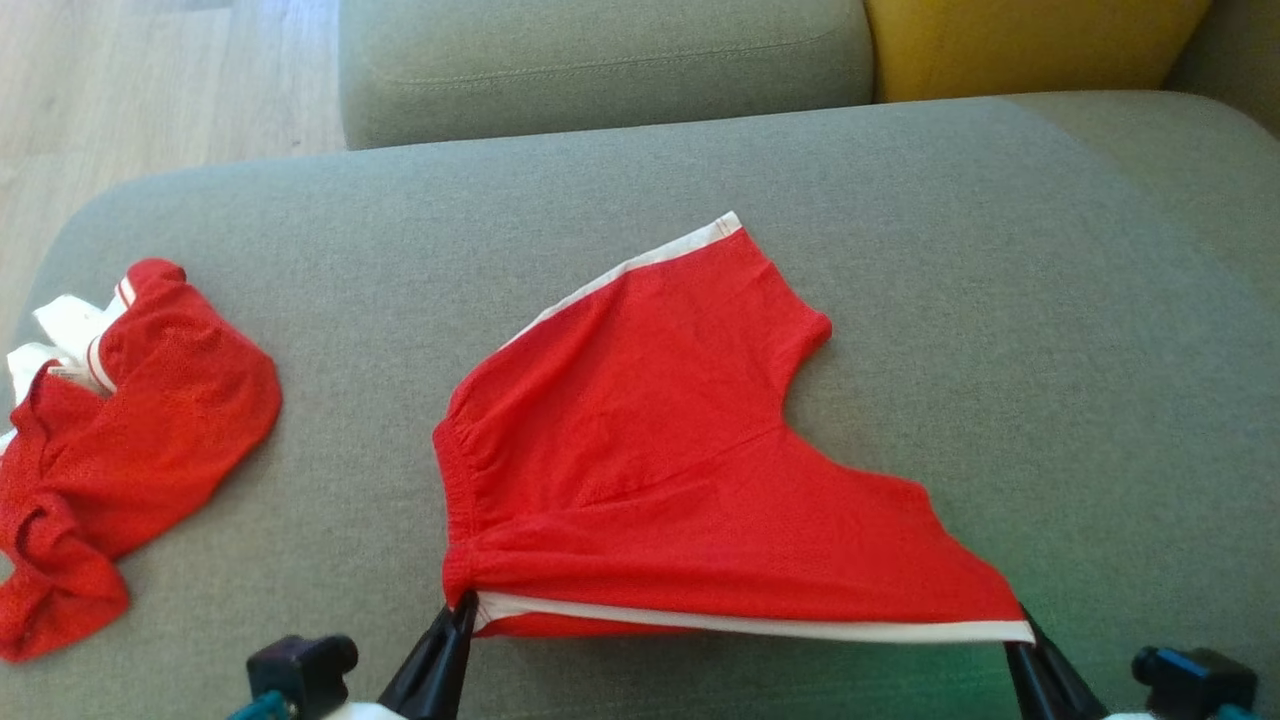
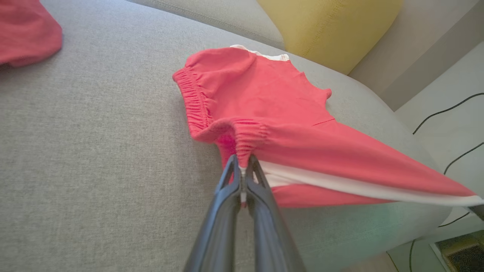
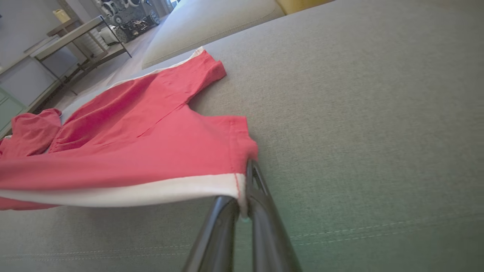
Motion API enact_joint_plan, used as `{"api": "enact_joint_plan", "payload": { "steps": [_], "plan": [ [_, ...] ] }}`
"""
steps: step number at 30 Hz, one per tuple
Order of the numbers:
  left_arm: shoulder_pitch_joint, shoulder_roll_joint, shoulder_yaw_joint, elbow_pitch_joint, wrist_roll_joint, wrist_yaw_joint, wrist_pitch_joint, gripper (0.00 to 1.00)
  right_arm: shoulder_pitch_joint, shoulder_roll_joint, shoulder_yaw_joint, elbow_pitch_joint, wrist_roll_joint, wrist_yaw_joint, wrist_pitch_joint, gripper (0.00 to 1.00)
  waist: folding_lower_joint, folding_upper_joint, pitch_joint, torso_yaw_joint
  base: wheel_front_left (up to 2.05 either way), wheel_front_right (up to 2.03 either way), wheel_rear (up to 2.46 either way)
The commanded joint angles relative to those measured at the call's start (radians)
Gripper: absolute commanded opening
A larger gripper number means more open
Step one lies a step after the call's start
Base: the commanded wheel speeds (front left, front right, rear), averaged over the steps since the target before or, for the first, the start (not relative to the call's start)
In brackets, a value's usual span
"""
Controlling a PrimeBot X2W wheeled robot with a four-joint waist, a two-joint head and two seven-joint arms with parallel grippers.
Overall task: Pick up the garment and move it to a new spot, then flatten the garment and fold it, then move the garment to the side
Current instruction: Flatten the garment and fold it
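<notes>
The garment (image 1: 660, 440) is a pair of red shorts with white side stripes, spread on the grey sofa seat (image 1: 640, 180). My left gripper (image 1: 466, 604) is shut on its gathered waistband corner (image 2: 244, 151) at the near left. My right gripper (image 1: 1022, 628) is shut on the leg hem corner (image 3: 242, 177) at the near right. The near edge with its white stripe (image 1: 750, 622) is pulled taut between the two grippers and lifted slightly off the seat. The far leg lies flat toward the backrest.
A second red and white garment (image 1: 120, 440) lies crumpled at the seat's left end. A grey back cushion (image 1: 600, 60) and a yellow cushion (image 1: 1030, 40) stand behind. Wooden floor (image 1: 150, 80) lies beyond the left edge; cables (image 2: 446, 113) run on the floor right of the sofa.
</notes>
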Motion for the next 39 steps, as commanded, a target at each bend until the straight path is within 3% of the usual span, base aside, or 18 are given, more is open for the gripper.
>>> {"api": "enact_joint_plan", "payload": {
  "steps": [1,8,15,24,34,35,36,37,38,39],
  "plan": [
    [-0.030,0.020,0.038,-0.055,-0.016,0.011,0.011,0.00,-0.030,-0.010,0.000,-0.054,0.004,-0.001,0.011,0.00,0.0001,-0.0001,-0.001,0.002,0.00,0.00,0.00],
    [-0.084,0.033,0.042,-0.089,-0.033,0.015,0.077,0.00,-0.171,-0.011,-0.002,-0.035,-0.028,-0.001,0.033,0.00,0.0001,-0.0001,0.052,0.018,0.00,0.00,0.00],
    [-0.206,0.026,0.052,-0.072,-0.093,-0.038,0.119,0.00,-0.439,-0.082,0.033,0.055,-0.031,-0.001,0.054,0.00,0.0001,-0.0001,0.163,0.056,0.00,0.00,0.00],
    [-0.455,0.007,0.076,0.021,-0.138,-0.108,0.128,0.00,-0.888,-0.173,0.134,0.346,0.027,-0.001,0.063,0.00,0.0001,-0.0001,0.326,0.138,0.00,0.00,0.00],
    [-0.634,-0.025,0.081,0.185,-0.159,-0.150,0.092,0.00,-1.182,-0.181,0.274,0.670,0.084,-0.001,-0.017,0.00,0.0001,-0.0001,0.408,0.178,0.00,0.00,0.00],
    [-0.643,-0.025,0.078,0.201,-0.158,-0.154,0.090,0.08,-1.198,-0.178,0.286,0.696,0.089,-0.001,-0.031,0.00,0.0001,-0.0001,0.412,0.178,0.00,0.00,0.00],
    [-0.650,-0.026,0.077,0.214,-0.160,-0.158,0.084,0.35,-1.213,-0.176,0.297,0.721,0.092,-0.001,-0.046,0.09,0.0001,-0.0001,0.415,0.176,0.00,0.00,0.00],
    [-0.655,-0.027,0.076,0.227,-0.159,-0.160,0.078,0.93,-1.226,-0.173,0.308,0.741,0.093,-0.001,-0.067,0.43,0.0001,-0.0001,0.417,0.175,0.00,0.00,0.00],
    [-0.659,-0.028,0.073,0.238,-0.157,-0.162,0.071,1.00,-1.236,-0.168,0.318,0.759,0.100,-0.001,-0.087,1.00,0.0001,-0.0001,0.418,0.174,0.00,0.00,0.00],
    [-0.661,-0.028,0.072,0.247,-0.155,-0.163,0.064,1.00,-1.244,-0.164,0.326,0.776,0.105,-0.001,-0.106,1.00,0.0001,-0.0001,0.419,0.172,0.00,0.00,0.00]
  ]
}}
